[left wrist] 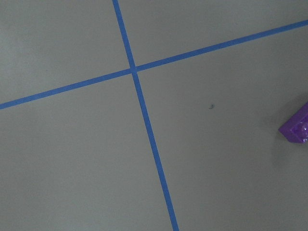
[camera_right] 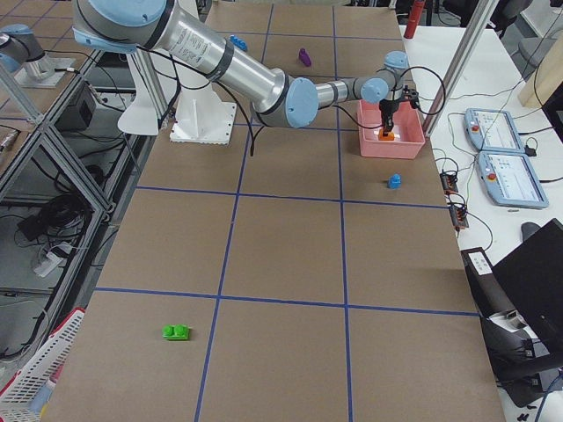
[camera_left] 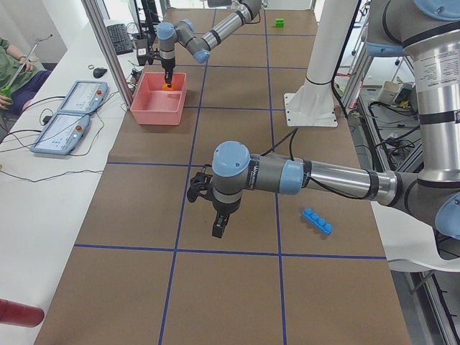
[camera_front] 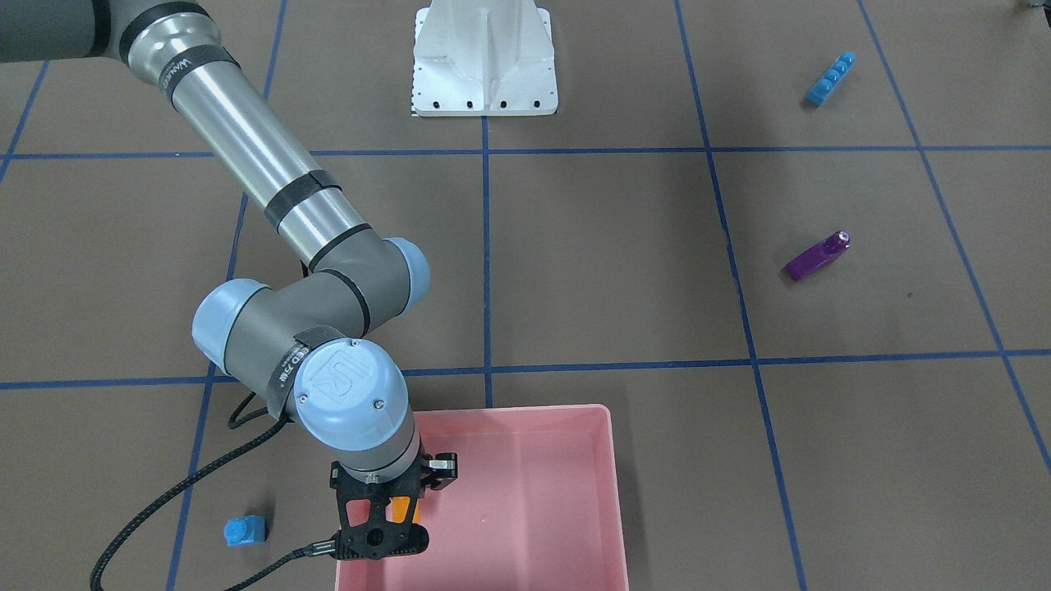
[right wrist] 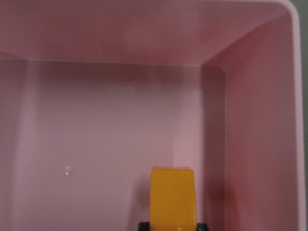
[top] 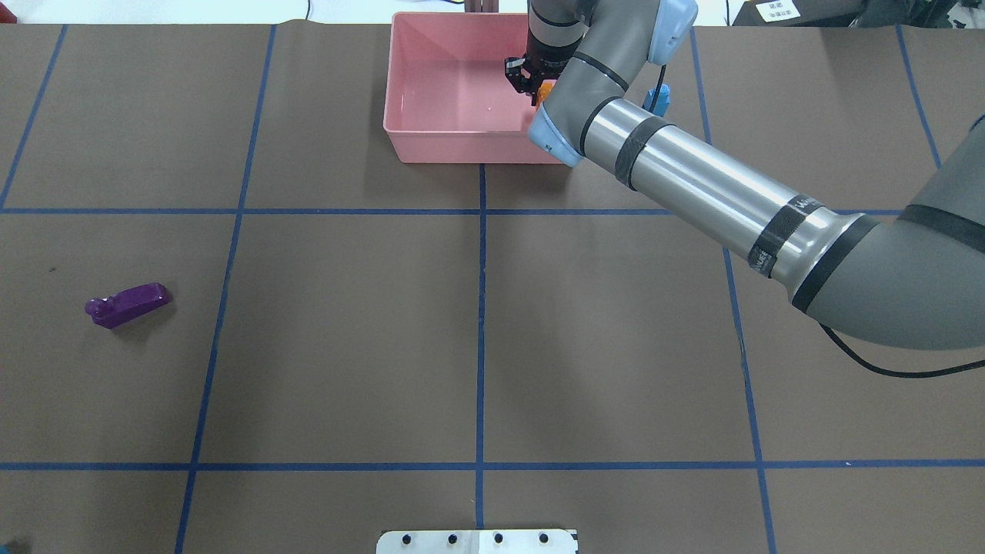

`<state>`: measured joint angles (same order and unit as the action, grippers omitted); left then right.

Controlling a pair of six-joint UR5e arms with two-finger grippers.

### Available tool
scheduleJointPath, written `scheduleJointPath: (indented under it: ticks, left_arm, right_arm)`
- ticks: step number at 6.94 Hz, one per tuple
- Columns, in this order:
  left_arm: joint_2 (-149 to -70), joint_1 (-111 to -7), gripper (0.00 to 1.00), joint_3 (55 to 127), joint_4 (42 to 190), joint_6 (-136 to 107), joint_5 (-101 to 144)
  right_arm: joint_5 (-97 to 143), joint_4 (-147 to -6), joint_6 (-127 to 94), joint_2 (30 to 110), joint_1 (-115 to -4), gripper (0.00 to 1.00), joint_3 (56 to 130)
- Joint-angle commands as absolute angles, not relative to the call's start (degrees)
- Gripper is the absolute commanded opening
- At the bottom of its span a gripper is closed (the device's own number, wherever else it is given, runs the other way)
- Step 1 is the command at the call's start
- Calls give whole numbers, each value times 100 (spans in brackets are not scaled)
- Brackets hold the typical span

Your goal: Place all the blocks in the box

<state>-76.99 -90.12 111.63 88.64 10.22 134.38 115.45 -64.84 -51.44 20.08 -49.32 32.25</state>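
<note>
The right gripper point(camera_front: 386, 525) pinches the orange block point(camera_front: 405, 510) low inside the box point(camera_front: 525, 492), which holds nothing else, with the small blue block point(camera_front: 245, 531) near it and the long blue block point(camera_front: 830, 78), purple block point(camera_front: 815, 256) and green block point(camera_right: 176, 332) well away.

Brown table point(top: 346, 346) with blue tape grid point(top: 481, 308); pink box point(camera_front: 534, 492), orange block point(right wrist: 172, 197), purple block point(top: 129, 304).

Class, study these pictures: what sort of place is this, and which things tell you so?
Probably a robotics lab: two robot arms over a tape-gridded table, control pendants on a side bench, aluminium framing around.
</note>
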Motion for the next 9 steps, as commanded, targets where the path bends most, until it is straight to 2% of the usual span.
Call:
scheduleJointPath:
  ticks: [1, 2, 6, 7, 9]
  left_arm:
    - [-7699, -9009, 100, 11162, 8859, 1028, 13438]
    - [-7699, -9009, 100, 11162, 8868, 1020, 13438]
    - [-7699, -9009, 100, 11162, 8868, 1020, 13438]
    - [-7760, -9009, 100, 11197, 8868, 1020, 13447]
    - [-8486, -8808, 100, 10866, 9323, 967, 13447]
  right_arm:
    - [11531, -6460, -5150, 2021, -4913, 39, 3199]
    - [11453, -6399, -5150, 2021, -4878, 96, 3199]
    - [11426, -6389, -5185, 1995, -4991, 99, 3374]
    - [11504, -6738, -5177, 1995, -5131, 99, 3749]
    - [11705, -8263, -5098, 1995, -5343, 99, 4881]
